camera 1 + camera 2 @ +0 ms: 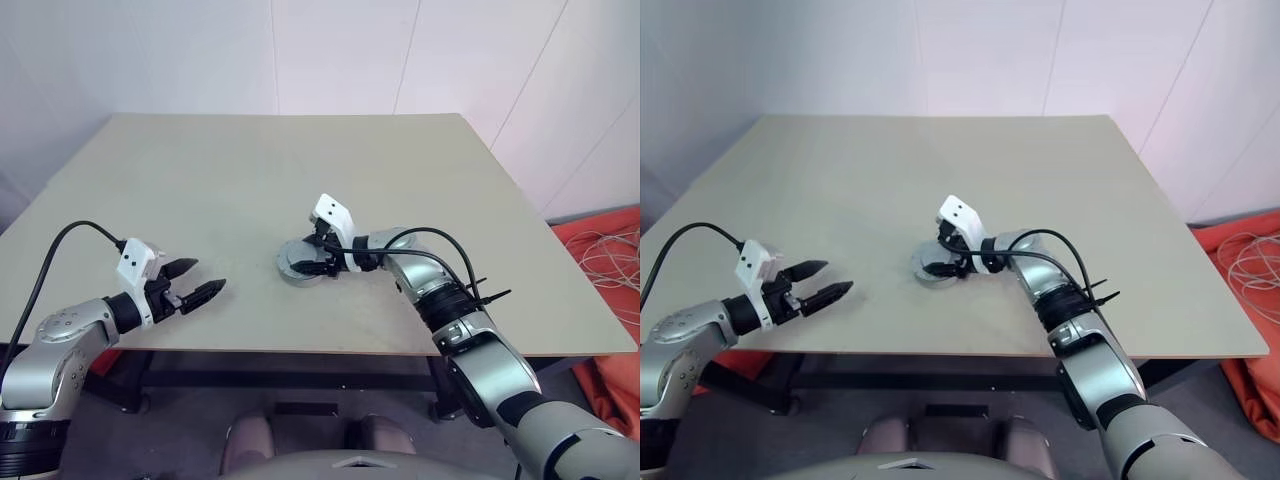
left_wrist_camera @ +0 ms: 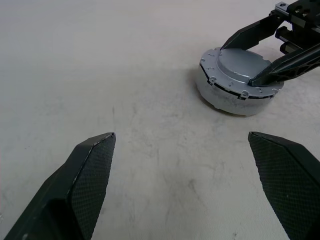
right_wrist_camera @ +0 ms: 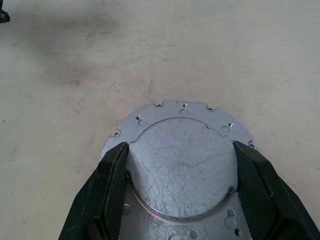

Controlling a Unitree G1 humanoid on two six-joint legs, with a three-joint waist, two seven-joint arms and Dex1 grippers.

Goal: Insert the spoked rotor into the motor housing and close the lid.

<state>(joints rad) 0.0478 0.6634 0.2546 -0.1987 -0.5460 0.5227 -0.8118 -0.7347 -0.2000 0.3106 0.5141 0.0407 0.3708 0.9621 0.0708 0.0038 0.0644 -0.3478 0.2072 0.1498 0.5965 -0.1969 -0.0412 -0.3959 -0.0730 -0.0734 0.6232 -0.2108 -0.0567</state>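
Bare test room: plain beige table point(image 1: 200, 170), blank white walls point(image 1: 330, 50), loose cables point(image 1: 605, 262) on floor.

Beige table point(image 1: 200, 170), pale walls point(image 1: 340, 50), orange fabric point(image 1: 610, 250) at right.

Pale beige table point(image 1: 200, 180), the lidded motor housing point(image 2: 220, 97) standing near its middle.
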